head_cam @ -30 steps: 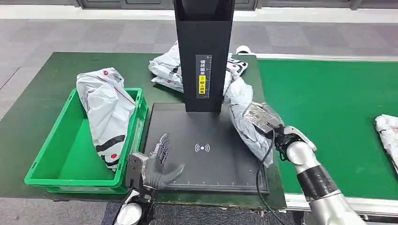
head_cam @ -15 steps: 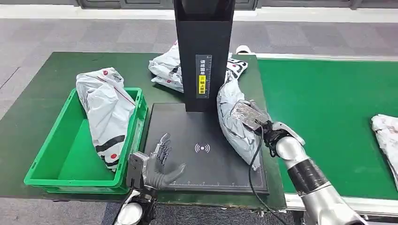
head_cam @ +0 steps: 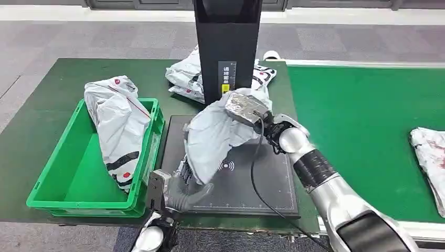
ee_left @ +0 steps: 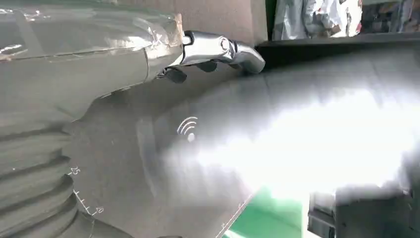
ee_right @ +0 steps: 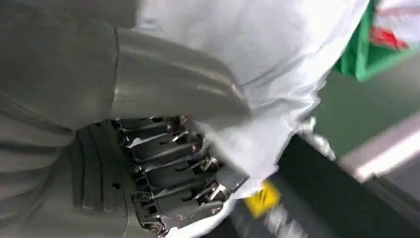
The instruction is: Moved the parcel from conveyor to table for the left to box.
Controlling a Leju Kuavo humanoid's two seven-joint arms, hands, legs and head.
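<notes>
My right hand (head_cam: pixel 246 107) grips the top of a grey plastic parcel (head_cam: pixel 212 137) and holds it over the black scanner pad (head_cam: pixel 273 178). In the right wrist view its dark fingers (ee_right: pixel 173 173) are curled into the pale parcel (ee_right: pixel 257 74). The parcel hangs leftward, and its lower end reaches across to my left hand (head_cam: pixel 181 191). That hand rests at the pad's front edge, fingers spread and holding nothing. In the left wrist view the fingers (ee_left: pixel 218 47) stretch over the pad (ee_left: pixel 188 130), with the parcel (ee_left: pixel 322 144) a bright blur beyond them.
A green bin (head_cam: pixel 63 184) at the left holds a white parcel (head_cam: pixel 118 121). The black scanner post (head_cam: pixel 227 58) rises behind the pad, with more parcels (head_cam: pixel 183 76) behind it. The green conveyor (head_cam: pixel 367 121) runs on the right, carrying another parcel (head_cam: pixel 427 152).
My right hand has swung the parcel left from the pad's right edge to above its middle, across to my left hand. The left hand has stayed put.
</notes>
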